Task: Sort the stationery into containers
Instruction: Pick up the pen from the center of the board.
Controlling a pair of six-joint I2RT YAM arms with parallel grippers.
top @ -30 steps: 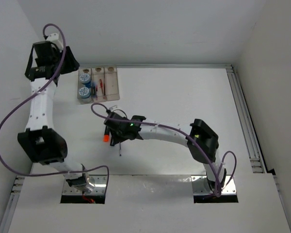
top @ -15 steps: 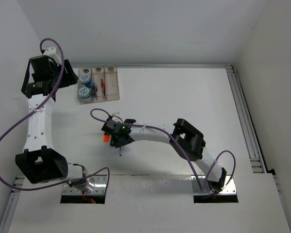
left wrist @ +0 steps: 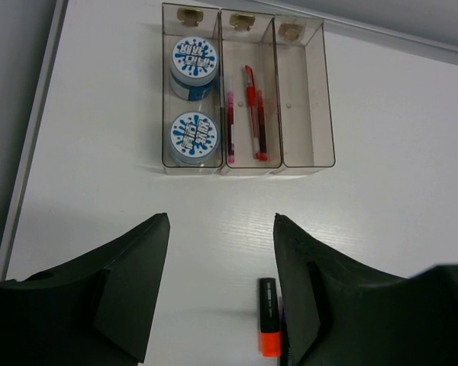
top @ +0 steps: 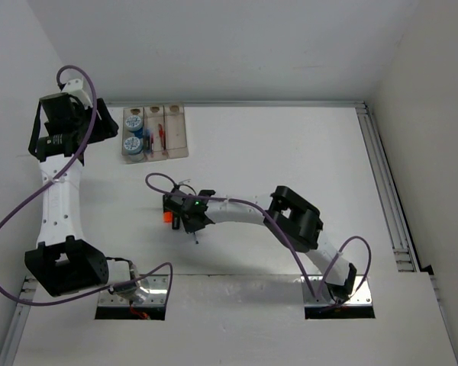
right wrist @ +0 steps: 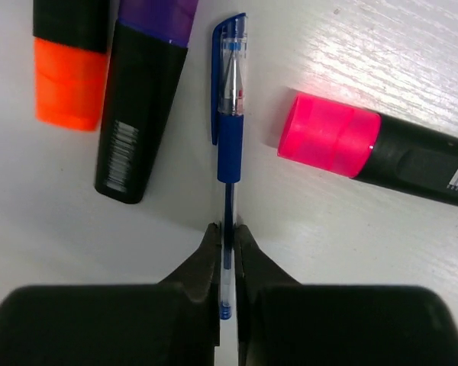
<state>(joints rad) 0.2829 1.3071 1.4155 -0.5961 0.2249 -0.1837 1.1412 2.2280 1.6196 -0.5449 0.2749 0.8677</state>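
Note:
The tan three-slot tray [top: 177,131] stands at the back left. In the left wrist view the tray [left wrist: 305,114] holds two jars with blue-and-white lids [left wrist: 194,58] in its left slot and red pens [left wrist: 253,114] in the middle slot. My right gripper [right wrist: 227,226] is shut on a thin blue pen [right wrist: 229,114] lying on the table. Beside the pen lie an orange-capped highlighter [right wrist: 70,69], a purple-capped one [right wrist: 141,99] and a pink-capped one [right wrist: 374,149]. My right gripper [top: 189,221] is mid-table. My left gripper [left wrist: 221,221] is open and empty, above and left of the tray.
The tray's right slot holds nothing. The orange-capped highlighter [left wrist: 268,316] shows below the tray, next to my left gripper's right finger. A metal rail [top: 385,191] runs along the table's right side. White walls close in at the left and back.
My right gripper has come down a little nearer onto the group of stationery. My left arm has drawn its gripper left and nearer, away from the tray.

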